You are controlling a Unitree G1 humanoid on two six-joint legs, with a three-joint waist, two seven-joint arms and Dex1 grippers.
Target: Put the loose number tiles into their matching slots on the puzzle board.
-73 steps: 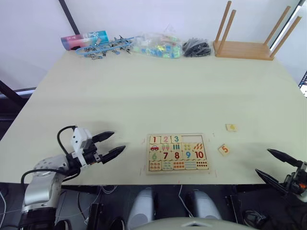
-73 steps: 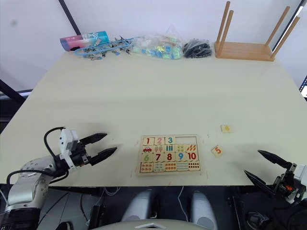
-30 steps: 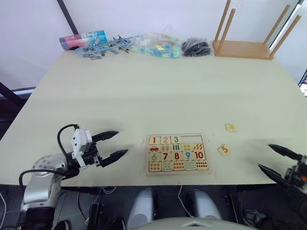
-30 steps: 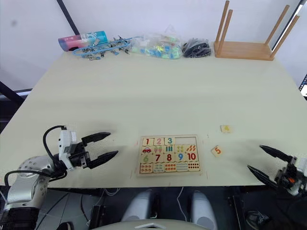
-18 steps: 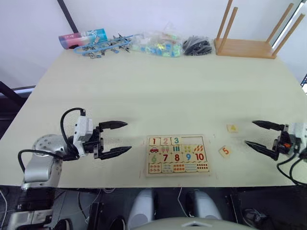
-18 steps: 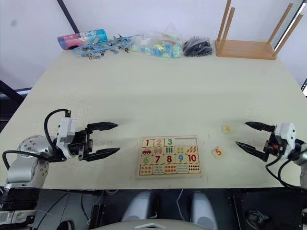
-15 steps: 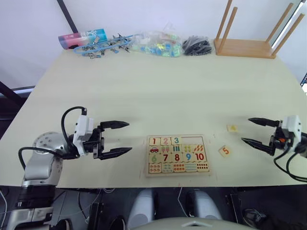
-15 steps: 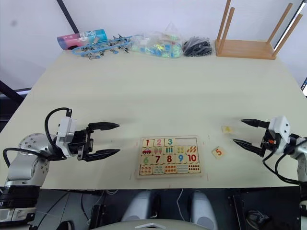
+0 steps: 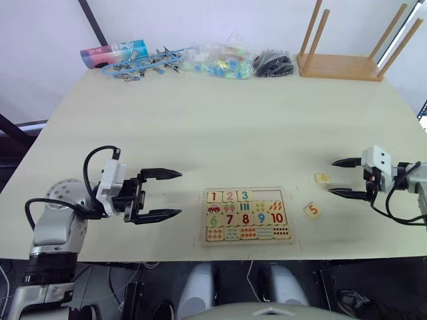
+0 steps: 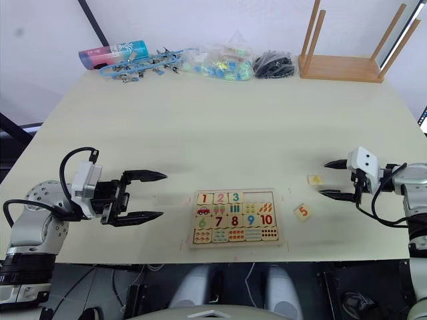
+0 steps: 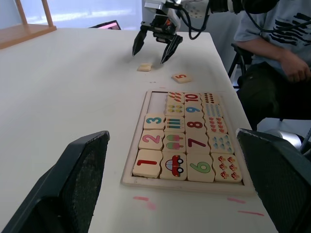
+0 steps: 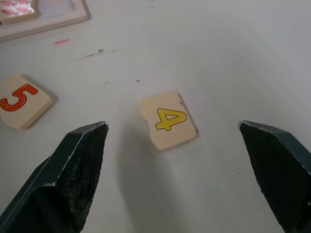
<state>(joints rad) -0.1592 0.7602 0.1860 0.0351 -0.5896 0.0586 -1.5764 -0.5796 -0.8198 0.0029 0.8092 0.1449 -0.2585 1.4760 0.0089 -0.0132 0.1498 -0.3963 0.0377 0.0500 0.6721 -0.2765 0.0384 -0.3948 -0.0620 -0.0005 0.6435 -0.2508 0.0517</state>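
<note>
The right end effector [image 9: 339, 177], fingers wide, flanks the 4 tile [image 12: 168, 121], lying flat at centre right. The 5 tile [image 9: 311, 210] lies just below it. The left end effector [image 9: 171, 194] hangs wide, left of the puzzle board [image 9: 247, 215], long axis horizontal, on the matte beige counter [image 9: 220, 127].

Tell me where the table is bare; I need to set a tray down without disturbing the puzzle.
The broad middle is free, between the back-edge clutter (blue clips, bagged pieces, dowel stand) and the puzzle board. Bare too between the left gripper and the board. It is crowded to the board's right: tile 4, tile 5 and the open right gripper.
</note>
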